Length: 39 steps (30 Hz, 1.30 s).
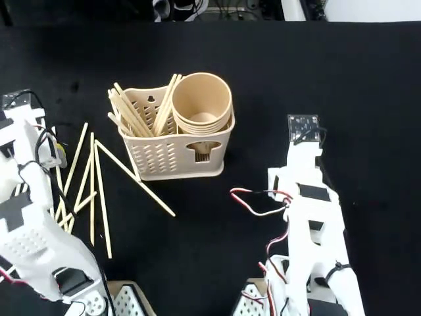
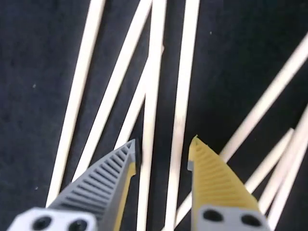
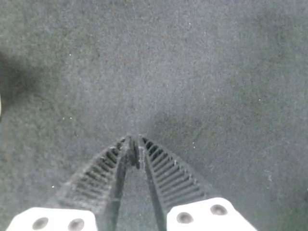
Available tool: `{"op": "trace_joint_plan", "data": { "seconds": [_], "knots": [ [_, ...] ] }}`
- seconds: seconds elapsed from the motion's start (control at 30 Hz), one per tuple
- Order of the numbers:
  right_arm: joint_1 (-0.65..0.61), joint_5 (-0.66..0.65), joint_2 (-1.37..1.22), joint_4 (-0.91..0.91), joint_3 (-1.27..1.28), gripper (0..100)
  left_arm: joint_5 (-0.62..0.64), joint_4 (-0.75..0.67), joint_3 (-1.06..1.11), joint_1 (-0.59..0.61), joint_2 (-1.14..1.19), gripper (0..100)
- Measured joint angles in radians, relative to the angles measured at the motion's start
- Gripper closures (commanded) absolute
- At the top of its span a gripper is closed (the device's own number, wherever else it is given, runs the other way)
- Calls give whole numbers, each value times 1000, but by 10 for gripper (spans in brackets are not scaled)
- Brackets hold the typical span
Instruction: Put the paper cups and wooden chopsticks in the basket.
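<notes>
The black cloth-covered table [image 1: 342, 85] carries a cream plastic basket [image 1: 172, 161] with perforated walls. The nested stack of tan paper cups [image 1: 202, 102] already stands upright in one side of it, with a sheaf of chopsticks [image 1: 131, 110] leaning in the other. What remains is the scatter of loose wooden chopsticks [image 1: 92, 191] – thin, pale, straight sticks lying flat on the cloth beside the basket, on the left arm's side and well apart from the right arm [image 1: 316, 217]. The left gripper [image 2: 162, 144] hangs right above them, parted to a moderate gap and holding nothing. Two sticks run lengthwise through the space between its ribbed grey and yellow jaws, so closing would pinch across their width – likely the next grasp, though thin sticks on cloth may slip or come up as a pair. The right gripper [image 3: 133, 144] sits over bare cloth, its ribbed jaws drawn together at the tips, empty.
</notes>
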<state>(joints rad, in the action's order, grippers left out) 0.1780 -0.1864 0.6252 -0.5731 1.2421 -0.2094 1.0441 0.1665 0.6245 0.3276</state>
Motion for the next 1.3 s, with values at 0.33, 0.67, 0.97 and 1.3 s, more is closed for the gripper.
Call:
{"op": "trace_joint_plan", "data": {
  "seconds": [0.33,0.67,0.97,1.3],
  "knots": [
    [0,0,0,0,0,986,3,-25,-18,-26,37,971],
    [0,0,0,0,0,986,3,91,-15,-20,-106,971],
    [0,0,0,0,0,986,2,77,206,-55,-628,971],
    [0,0,0,0,0,986,2,-282,583,-63,-1206,971]
  ]
}}
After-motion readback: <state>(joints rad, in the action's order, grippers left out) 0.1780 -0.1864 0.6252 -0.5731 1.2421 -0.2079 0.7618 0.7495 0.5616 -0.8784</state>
